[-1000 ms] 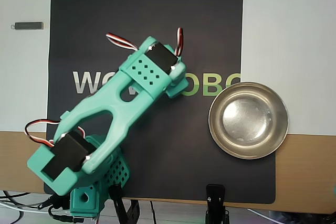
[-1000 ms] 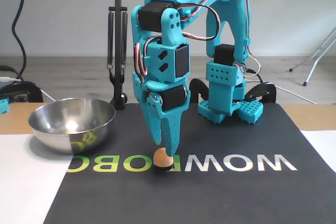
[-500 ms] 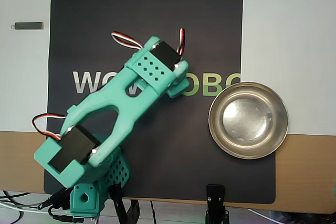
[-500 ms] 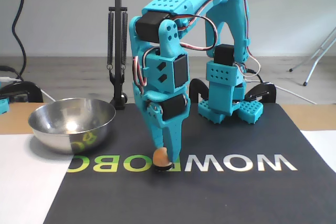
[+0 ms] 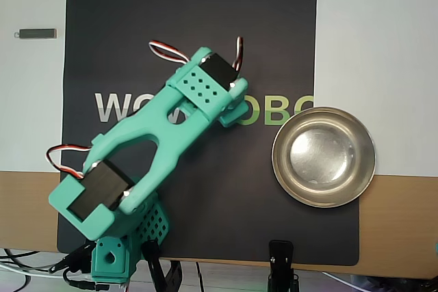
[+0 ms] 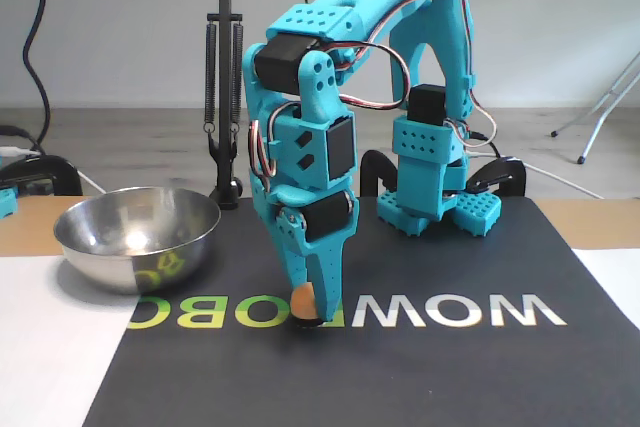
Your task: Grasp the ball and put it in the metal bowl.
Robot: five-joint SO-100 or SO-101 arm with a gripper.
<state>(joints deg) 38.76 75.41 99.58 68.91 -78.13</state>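
the gripper (image 6: 308, 315) clamps the ball (image 6: 302, 300) low on the mat (image 6: 420, 367); the metal bowl (image 6: 137, 237) sits to its left in the fixed view.

Fixed view: a plain pale wall (image 6: 120, 17) stands far behind a grey floor (image 6: 150, 142). A black stand (image 6: 224, 67) with two springs rises at the tabletop (image 6: 30, 347) far edge; tripod legs (image 6: 610, 107) appear far right.
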